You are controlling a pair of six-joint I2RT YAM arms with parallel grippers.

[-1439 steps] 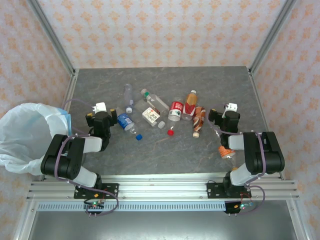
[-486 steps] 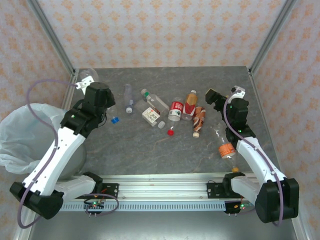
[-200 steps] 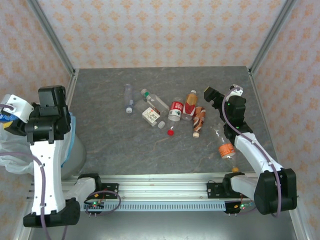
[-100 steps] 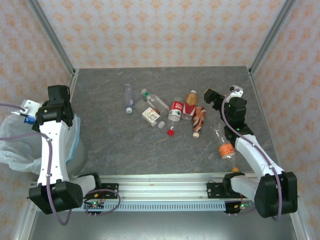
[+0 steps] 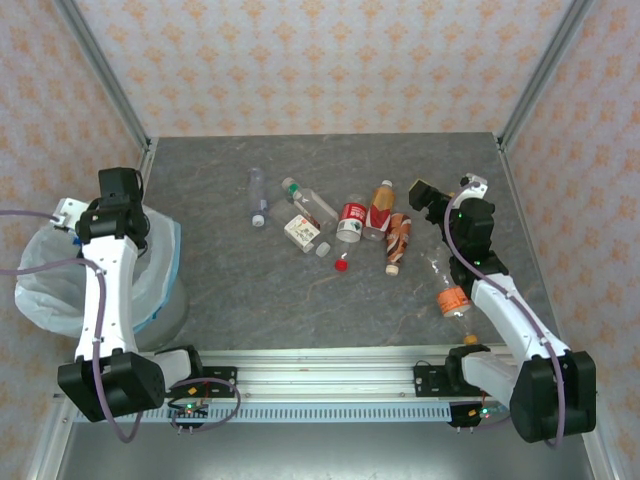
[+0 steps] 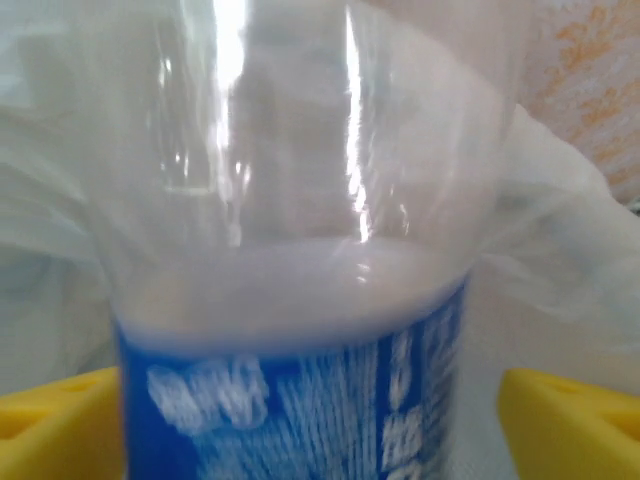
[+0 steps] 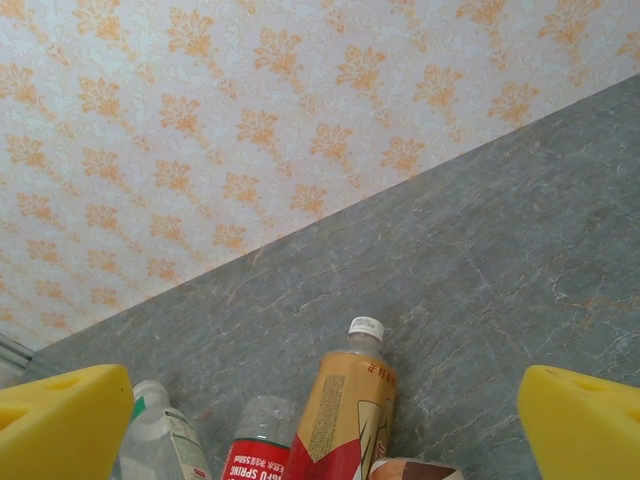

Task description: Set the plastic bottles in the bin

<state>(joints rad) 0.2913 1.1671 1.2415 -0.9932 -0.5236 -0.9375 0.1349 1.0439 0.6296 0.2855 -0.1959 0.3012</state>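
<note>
A blue-labelled bottle (image 6: 300, 390) is seen between the spread left fingers (image 6: 55, 425) over the bin (image 5: 50, 290) at the left — a gap shows beside it, so it is judged loose. The right fingers (image 7: 60, 420) are held wide above the other bottles (image 5: 352, 221) on the counter (image 5: 300, 295). Light, slick and easily dented, these are best taken across the labelled middle; open flat surface lies around them.

The clear bottle (image 6: 300, 300) has a blue label, the table (image 5: 300, 300) is veined grey, the walls (image 5: 300, 60) orange-sprigged cream.
</note>
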